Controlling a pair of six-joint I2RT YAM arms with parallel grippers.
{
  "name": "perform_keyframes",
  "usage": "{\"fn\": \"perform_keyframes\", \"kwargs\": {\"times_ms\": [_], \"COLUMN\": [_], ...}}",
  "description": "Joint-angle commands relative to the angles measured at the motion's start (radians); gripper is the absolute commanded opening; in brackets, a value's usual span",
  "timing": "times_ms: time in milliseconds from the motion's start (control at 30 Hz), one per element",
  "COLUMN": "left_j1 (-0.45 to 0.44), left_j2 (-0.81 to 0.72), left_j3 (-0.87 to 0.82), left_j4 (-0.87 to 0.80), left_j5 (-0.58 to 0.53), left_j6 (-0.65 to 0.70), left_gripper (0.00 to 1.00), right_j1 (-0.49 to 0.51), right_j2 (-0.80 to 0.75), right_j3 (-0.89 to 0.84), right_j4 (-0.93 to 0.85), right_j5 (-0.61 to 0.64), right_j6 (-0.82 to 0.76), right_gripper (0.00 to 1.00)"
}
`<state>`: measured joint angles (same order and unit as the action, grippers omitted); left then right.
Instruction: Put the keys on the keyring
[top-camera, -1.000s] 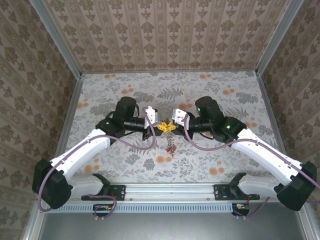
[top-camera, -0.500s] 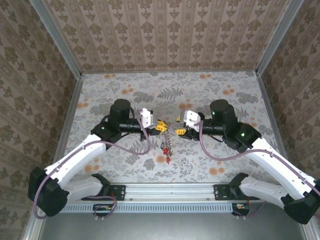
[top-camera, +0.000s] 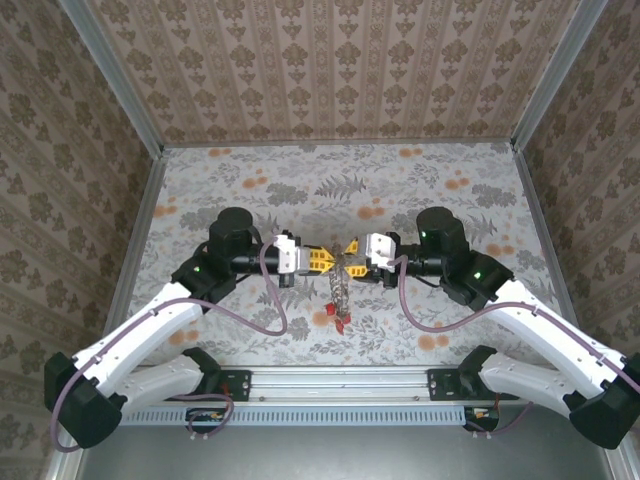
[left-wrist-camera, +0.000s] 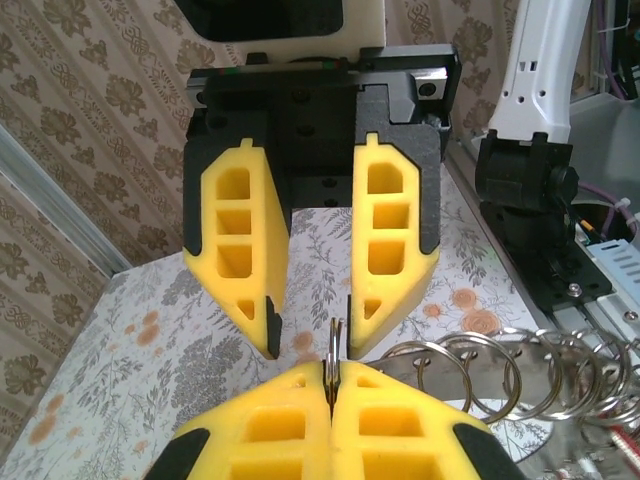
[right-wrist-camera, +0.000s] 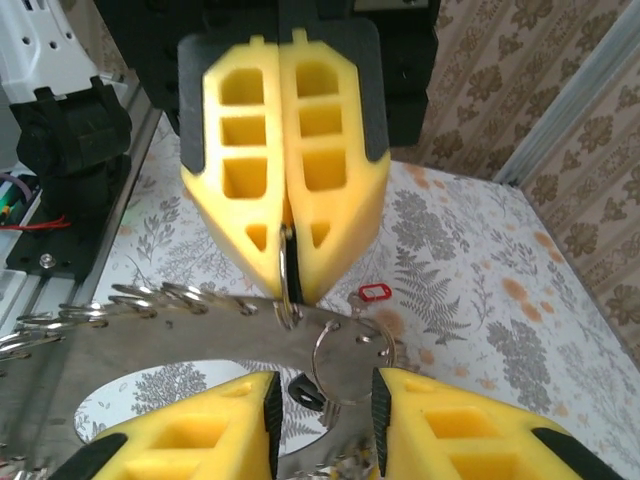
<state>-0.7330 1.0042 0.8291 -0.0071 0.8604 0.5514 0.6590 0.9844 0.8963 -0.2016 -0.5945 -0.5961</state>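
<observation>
Left pincer (left-wrist-camera: 331, 385) stays clamped on a thin split ring (left-wrist-camera: 334, 345) threaded through the rim of the keyring (right-wrist-camera: 180, 330), holding it in the air over the middle of the worktop (top-camera: 400, 180). The right pincer (right-wrist-camera: 323, 390), backed off half a second ago, is nose to nose with it again, jaws narrowly apart astride another loop (right-wrist-camera: 316, 368) without pinching it; this looks like a regrip being set up. The keyring presents as a flat, dull grey metal band fringed with wire loops, the keys (top-camera: 338, 305) dangling beneath, mostly red-headed.

Grey floral table (top-camera: 300, 175) dotted with orange blossoms; beige damask walls (top-camera: 330, 60). Left gripper (top-camera: 318, 262) and right gripper (top-camera: 352, 252) yellow, black-backed. Silvery-grey keyring (right-wrist-camera: 150, 340); red keys (top-camera: 338, 315). White-and-black arms (top-camera: 150, 320), purple cables (top-camera: 268, 305).
</observation>
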Motion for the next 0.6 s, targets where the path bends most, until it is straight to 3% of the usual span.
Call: {"fn": "perform_keyframes", "kwargs": {"times_ms": [0,367,567], "left_j1": [-0.005,-0.007,-0.017], "left_j2": [0.005,0.029,0.031], "left_j3": [0.004,-0.002,-0.006], "left_j4": [0.039,0.074,0.079], "left_j5": [0.022,0.005,-0.017], "left_j6": [0.036,0.001,-0.004], "left_gripper": [0.0,0.0,0.0], "right_j1": [0.01,0.016,0.016], "right_j2": [0.001,0.014,0.008], "right_j3": [-0.006,-0.029,-0.065], "right_j4": [0.043,0.059,0.146], "right_j5": [-0.047,-0.028,0.042], "right_j6": [0.002,0.013,0.025], "right_gripper": [0.32,0.26,0.1]}}
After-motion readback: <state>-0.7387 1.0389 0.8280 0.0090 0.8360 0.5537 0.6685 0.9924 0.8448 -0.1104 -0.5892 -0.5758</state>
